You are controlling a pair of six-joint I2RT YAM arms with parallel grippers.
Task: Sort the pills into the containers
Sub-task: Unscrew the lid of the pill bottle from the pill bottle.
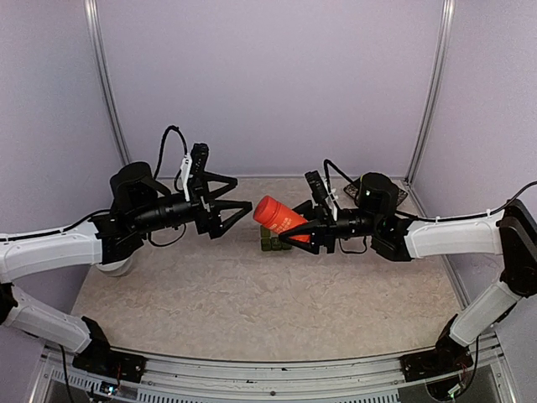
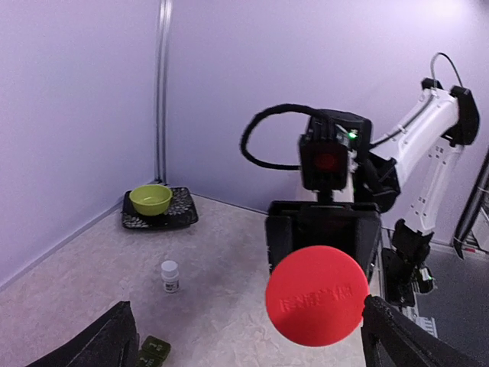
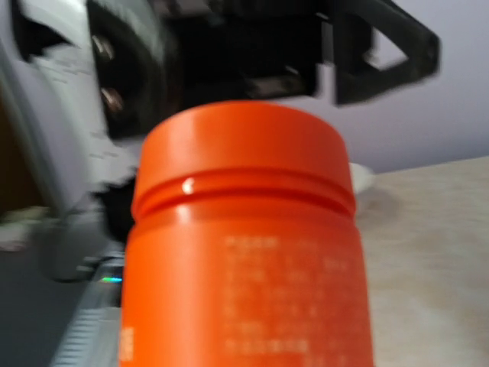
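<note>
Beige tabletop point(image 1: 252, 302) below: my right gripper point(image 1: 302, 229) clamps the orange pill bottle point(image 1: 279, 216) aloft, cap point(image 2: 317, 297) aimed left at my left gripper point(image 1: 236, 215), fingers spread wide. Dark green containers point(image 1: 270, 243) sit just beneath. An off-centre pinch on the cap could twist the bottle loose.

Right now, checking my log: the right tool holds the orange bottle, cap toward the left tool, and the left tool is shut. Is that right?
Not quite. The left tool is open wide, not shut; the left wrist view shows it. The rest stands: the right tool holds the orange bottle, cap toward the left tool.
</note>
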